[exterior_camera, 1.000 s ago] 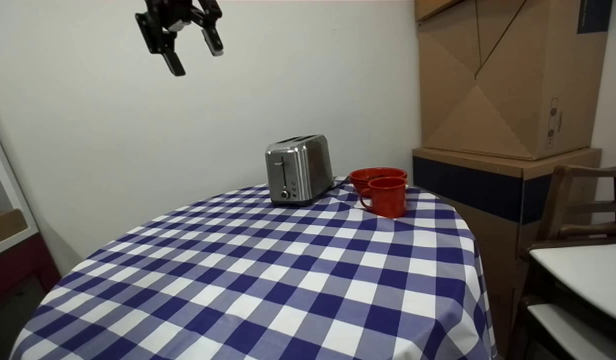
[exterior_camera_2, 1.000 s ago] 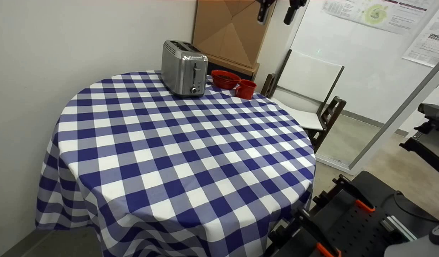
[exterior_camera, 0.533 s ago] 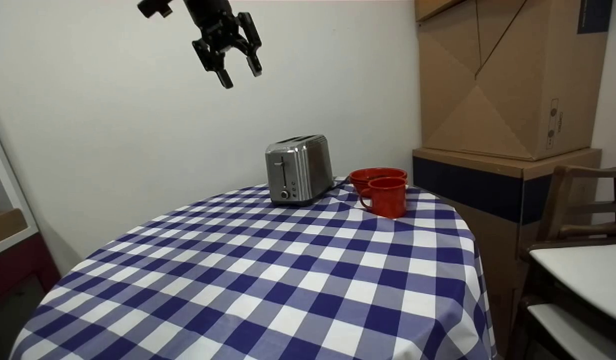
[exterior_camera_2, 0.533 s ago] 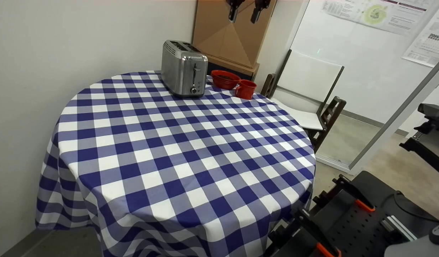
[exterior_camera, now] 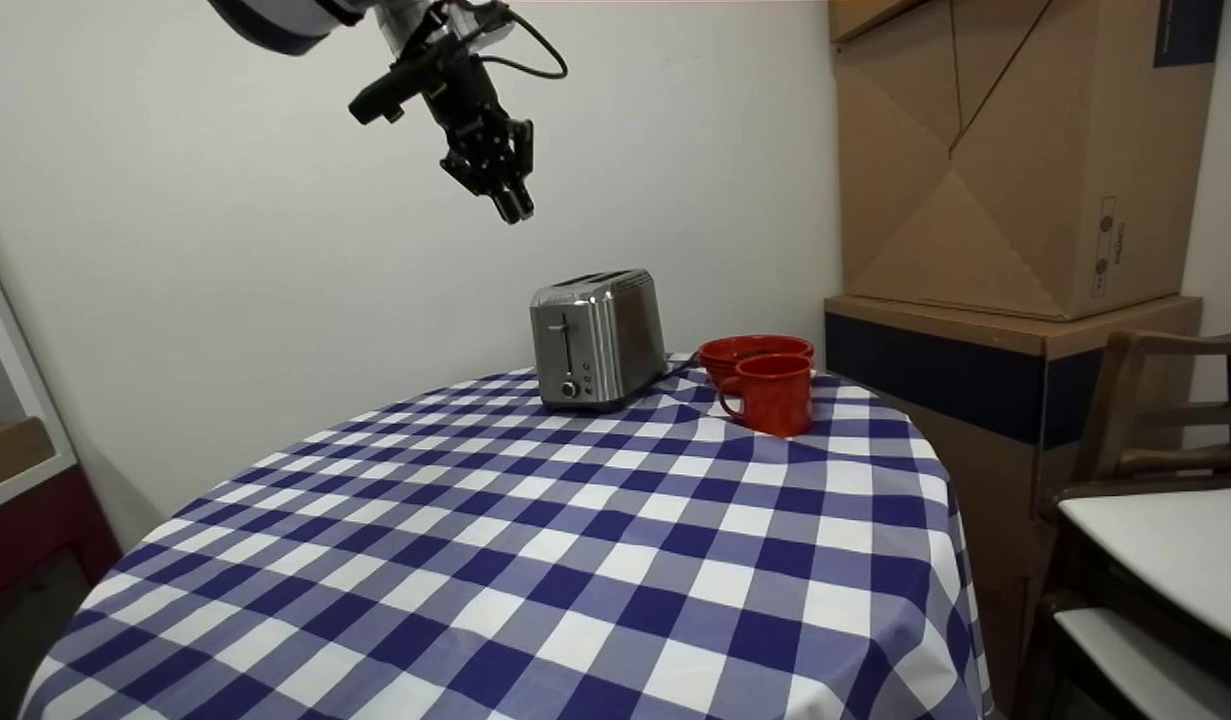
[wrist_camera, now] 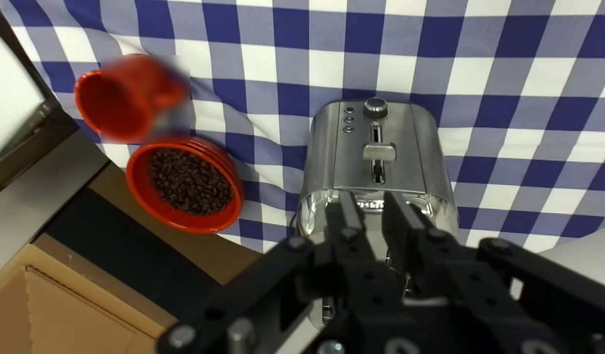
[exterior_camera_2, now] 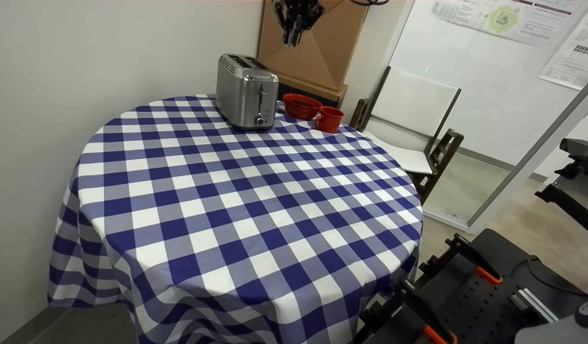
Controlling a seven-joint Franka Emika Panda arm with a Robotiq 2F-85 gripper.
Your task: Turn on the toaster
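Note:
A silver toaster [exterior_camera: 625, 335] stands upright at the far part of the cloth-covered table and shows in both exterior views. On its front face the lever [exterior_camera_2: 263, 92] sits near the top of its slot, with a round knob [wrist_camera: 375, 107] below the slot. My gripper [exterior_camera: 515, 218] hangs in the air above the toaster, touching nothing. In the wrist view the gripper [wrist_camera: 369, 196] has a narrow gap between its fingers, with nothing held; they appear over the toaster's top front edge and hide part of its top. The lever [wrist_camera: 379, 152] lies ahead of the fingertips.
A red cup [exterior_camera: 778, 398] and a red bowl [exterior_camera_2: 302, 112] stand beside the toaster; dark beans [wrist_camera: 190, 182] lie in the bowl. A white wall [exterior_camera: 275, 300] rises behind the table. Cardboard boxes [exterior_camera: 975, 220] are stacked past the bowl.
My gripper has travelled toward the toaster and lower, and more of the arm has come into view. Its jaws have gone from wide apart to a narrow gap. The toaster has not moved.

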